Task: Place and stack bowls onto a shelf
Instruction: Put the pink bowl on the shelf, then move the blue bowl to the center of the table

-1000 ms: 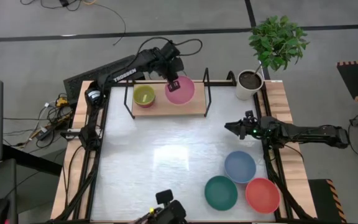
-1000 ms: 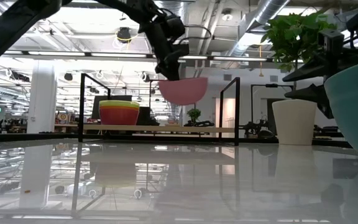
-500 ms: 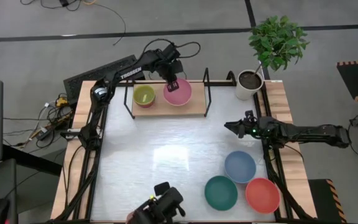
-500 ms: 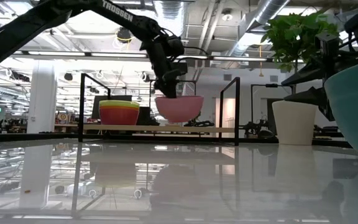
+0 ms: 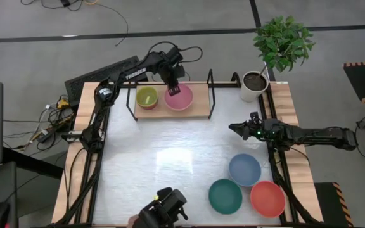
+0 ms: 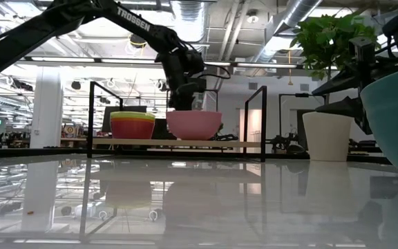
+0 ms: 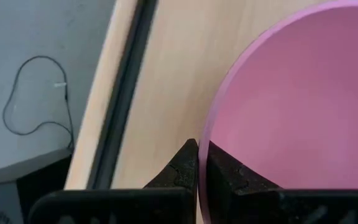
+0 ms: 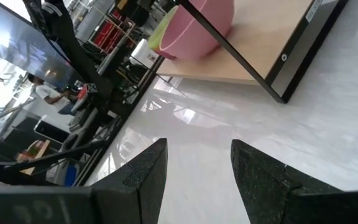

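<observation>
A pink bowl [image 5: 179, 98] sits on the wooden shelf [image 5: 198, 109] with its base on the board, next to a stack of small bowls with lime-green on top [image 5: 147, 97]. The stack shows yellow and red sides in the low view [image 6: 133, 125]. My left gripper [image 5: 172, 85] is shut on the pink bowl's rim at the shelf's far side. Blue [image 5: 244, 169], teal [image 5: 225, 196] and red [image 5: 267, 198] bowls lie on the table's near right. My right gripper [image 5: 233, 129] hovers open near the right edge, touching nothing. My left gripper pinches the pink bowl's rim [image 7: 207, 134] on its far side, one finger inside the bowl and one outside. The fingers [image 7: 185, 163] come from above, pointing down. The bowl stands upright with its base on the shelf board [image 6: 193, 139].
A white plant pot with a leafy plant [image 5: 255, 84] stands at the far right corner. The shelf's black posts [image 5: 210, 76] rise beside the pink bowl. A dark object [image 5: 165, 208] sits at the table's near edge. The white tabletop [image 5: 163, 158] lies between shelf and bowls.
My left gripper has come down and slightly toward the table's left, carrying the pink bowl. The bowl hung tilted above the shelf; now it sits level on the board beside the stack. The gripper has stayed shut on the rim.
</observation>
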